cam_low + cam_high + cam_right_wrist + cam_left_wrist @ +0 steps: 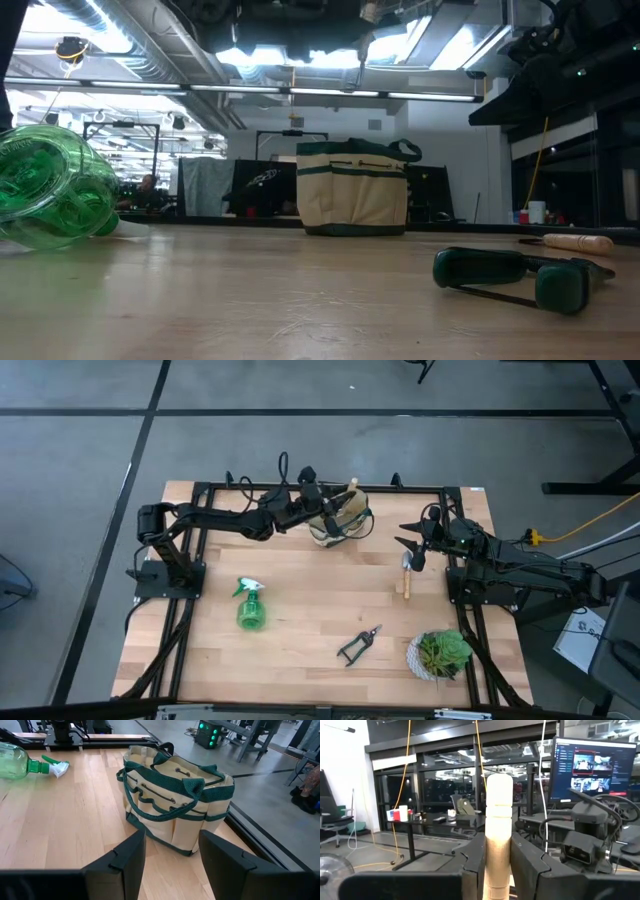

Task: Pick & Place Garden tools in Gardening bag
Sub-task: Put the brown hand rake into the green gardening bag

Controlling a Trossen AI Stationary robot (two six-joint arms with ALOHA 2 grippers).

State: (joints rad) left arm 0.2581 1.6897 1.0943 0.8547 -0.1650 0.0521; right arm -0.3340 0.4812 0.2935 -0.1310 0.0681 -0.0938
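A: Now, bag [338,518]?
B: Far edge of the table [300,640], upright. Left gripper [322,500] is above it, clamped on a wooden handle [498,835]; I cannot tell what is inside the bag.
A: Outside it?
B: Bottle [250,605] lies on its side, left. Shears [358,645] lie near the front, trowel [405,575] to the right. Potted plant [441,654] sits at front right.
A: Right gripper [412,545]?
B: Fingers apart, empty, above the trowel.

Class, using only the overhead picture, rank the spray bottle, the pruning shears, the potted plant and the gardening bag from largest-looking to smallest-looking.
1. Potted plant and gardening bag: alike in spread, and the left gripper covers part of the bag, so I won't rank them.
2. Spray bottle.
3. Pruning shears, thinnest.
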